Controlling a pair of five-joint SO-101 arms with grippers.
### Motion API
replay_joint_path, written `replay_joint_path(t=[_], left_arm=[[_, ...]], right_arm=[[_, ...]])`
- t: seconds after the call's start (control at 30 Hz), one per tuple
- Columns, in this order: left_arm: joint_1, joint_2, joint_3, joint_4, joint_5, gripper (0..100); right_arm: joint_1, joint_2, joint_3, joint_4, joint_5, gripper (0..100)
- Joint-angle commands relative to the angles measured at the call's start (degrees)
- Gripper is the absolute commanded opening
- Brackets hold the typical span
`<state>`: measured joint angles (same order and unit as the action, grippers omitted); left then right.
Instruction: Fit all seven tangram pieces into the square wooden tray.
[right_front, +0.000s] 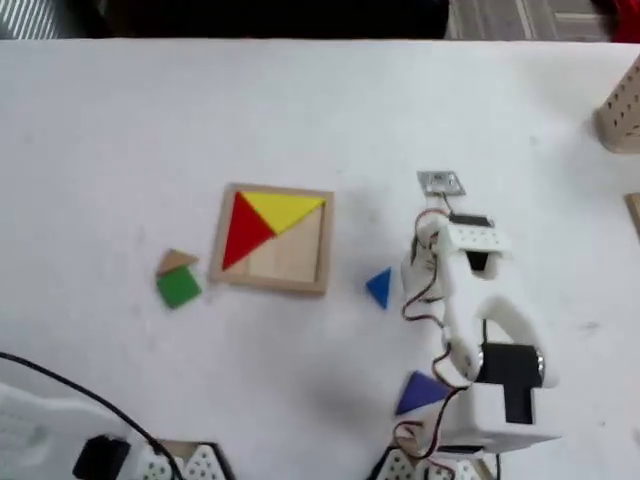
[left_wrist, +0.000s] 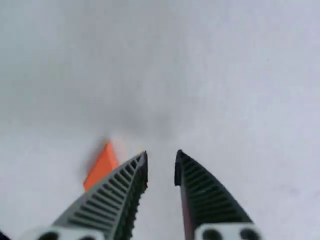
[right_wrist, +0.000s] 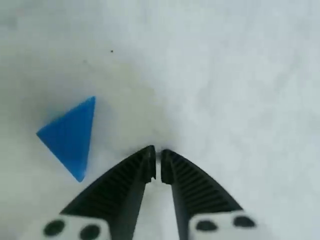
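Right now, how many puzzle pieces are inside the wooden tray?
2. The red triangle sits on the tray's left side, the yellow triangle along its far edge. The rest of the tray is bare wood, so none is hidden there.

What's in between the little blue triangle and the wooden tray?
Nothing. In the high view there is just bare white table between the blue triangle and the wooden tray.

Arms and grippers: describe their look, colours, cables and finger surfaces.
Right arm: white plastic shell, black motor blocks, thin red and dark cables along its side. Left gripper and right gripper: black tapering fingers with ribbed inner faces, on white mounts with dark screw holes.
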<state>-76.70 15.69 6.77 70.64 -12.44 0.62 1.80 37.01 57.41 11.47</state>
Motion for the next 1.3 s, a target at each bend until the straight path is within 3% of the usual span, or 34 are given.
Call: replay_joint_path(t=[0.0,0.27,0.53,0.63,0.77,1.27], left_arm=[[-0.31,-4.70,-5.10,6.59,-1.49,16],[-0.40,-4.88,-3.34,11.60,-1.58,16],[0.31,-5.32,1.58,7.91,-1.14,16],[1.54,-5.23,0.35,8.09,-1.14,15],[4.35,-5.23,-0.97,8.09,-1.41,1],[13.32,-5.32,-0.62,15.12,-1.49,2]], right_arm=[[-0.66,-0.22,-2.29,-0.84,0.70,4.5],[-0.75,-0.22,-2.29,-0.84,0.97,4.6],[-0.84,-0.22,-2.29,-0.84,1.05,4.5],[-0.84,-0.22,-2.20,-0.84,0.97,4.5],[-0.84,-0.22,-2.20,-0.84,0.88,4.5],[-0.84,-0.22,-2.11,-0.84,0.79,4.5]])
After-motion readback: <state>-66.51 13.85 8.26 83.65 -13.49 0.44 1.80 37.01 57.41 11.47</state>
